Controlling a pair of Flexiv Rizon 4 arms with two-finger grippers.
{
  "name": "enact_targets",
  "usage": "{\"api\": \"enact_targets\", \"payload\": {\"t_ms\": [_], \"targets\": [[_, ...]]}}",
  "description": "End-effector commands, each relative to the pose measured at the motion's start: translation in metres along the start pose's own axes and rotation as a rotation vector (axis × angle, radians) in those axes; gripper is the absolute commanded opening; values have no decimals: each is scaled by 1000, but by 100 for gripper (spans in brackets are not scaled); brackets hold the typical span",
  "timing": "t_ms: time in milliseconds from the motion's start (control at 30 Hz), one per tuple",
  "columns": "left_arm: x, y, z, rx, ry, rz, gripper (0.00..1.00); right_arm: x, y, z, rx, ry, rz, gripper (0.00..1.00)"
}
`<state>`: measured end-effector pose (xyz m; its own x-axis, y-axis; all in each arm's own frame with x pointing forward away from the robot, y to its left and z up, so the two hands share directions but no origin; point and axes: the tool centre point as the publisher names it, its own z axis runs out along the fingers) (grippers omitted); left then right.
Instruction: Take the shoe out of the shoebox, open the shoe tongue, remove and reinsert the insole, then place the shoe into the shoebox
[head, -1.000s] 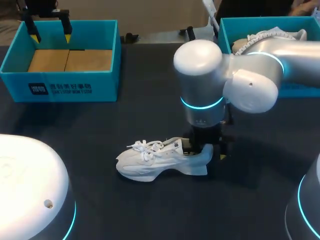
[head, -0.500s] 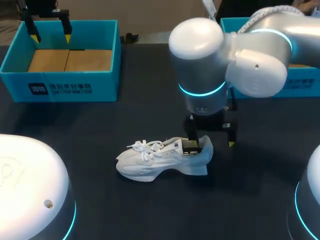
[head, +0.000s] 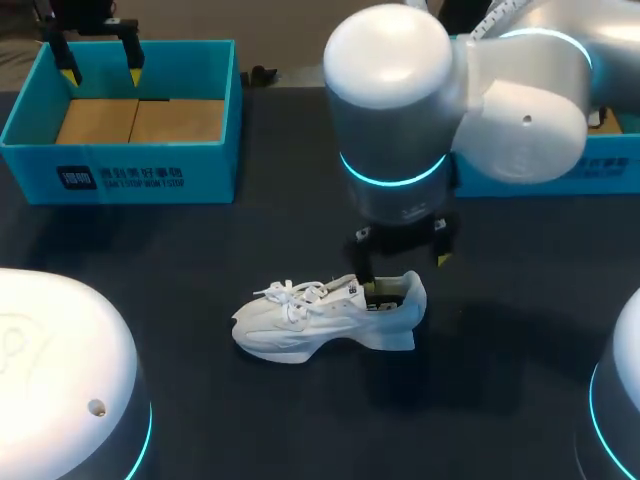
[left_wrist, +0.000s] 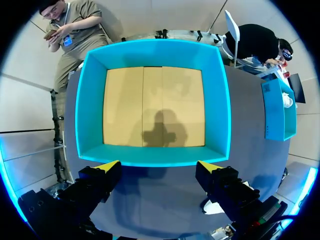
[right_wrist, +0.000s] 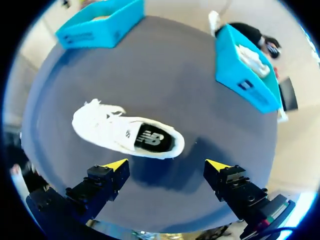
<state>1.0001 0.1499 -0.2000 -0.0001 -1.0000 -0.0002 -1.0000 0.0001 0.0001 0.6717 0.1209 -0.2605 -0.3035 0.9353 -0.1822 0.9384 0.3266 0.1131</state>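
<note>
Shoe (head: 320, 320) is lying upright on its sole near the middle of the dark table (head: 200, 250), outside both boxes, with its toe pointing to 9 o'clock and its heel to 3 o'clock in the head view. The right gripper (head: 402, 262) is hanging just above the heel opening with its fingers spread wide and gripping nothing. In the right wrist view the shoe (right_wrist: 125, 135) is sitting ahead of that gripper (right_wrist: 166, 165), and the dark insole (right_wrist: 150, 139) is showing, apparently seated flat inside.

Judging from this, the tongue-and-insole work is what is in hand. To do it well, the right arm should be coming down with its fingers narrowed and one tip going inside the collar at the heel, so that it is pinching the insole's back edge and not the shoe's wall. The lift should be slow, since nothing is pinning the light shoe down. The left gripper (head: 100, 72) is idling at 10 o'clock over the near part of the left shoebox (head: 120, 180), its fingers also apart and empty (left_wrist: 159, 166). It could be steadying the toe.

Counting: two blue shoeboxes, with the right shoebox (right_wrist: 240, 75) at 2 o'clock, one shoe on the table, what looks like a second white shoe (right_wrist: 252, 57) in the right box, one insole and two grippers.
</note>
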Motion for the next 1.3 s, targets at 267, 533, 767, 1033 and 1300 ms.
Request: {"api": "enact_targets", "payload": {"t_ms": [267, 533, 767, 1033, 1300], "targets": [[0, 0, 0, 0, 0, 0, 100, -2, -1, 7, -59, 139, -560, 100], [0, 0, 0, 0, 0, 0, 100, -2, -1, 7, -59, 139, -560, 100], [0, 0, 0, 0, 0, 0, 100, -28, -2, 24, -401, 305, -634, 100], [0, 0, 0, 0, 0, 0, 100, -34, -3, 31, -520, 501, -866, 100], [0, 0, 0, 0, 0, 0, 100, -45, -8, 26, -760, 677, -1109, 100]]}}
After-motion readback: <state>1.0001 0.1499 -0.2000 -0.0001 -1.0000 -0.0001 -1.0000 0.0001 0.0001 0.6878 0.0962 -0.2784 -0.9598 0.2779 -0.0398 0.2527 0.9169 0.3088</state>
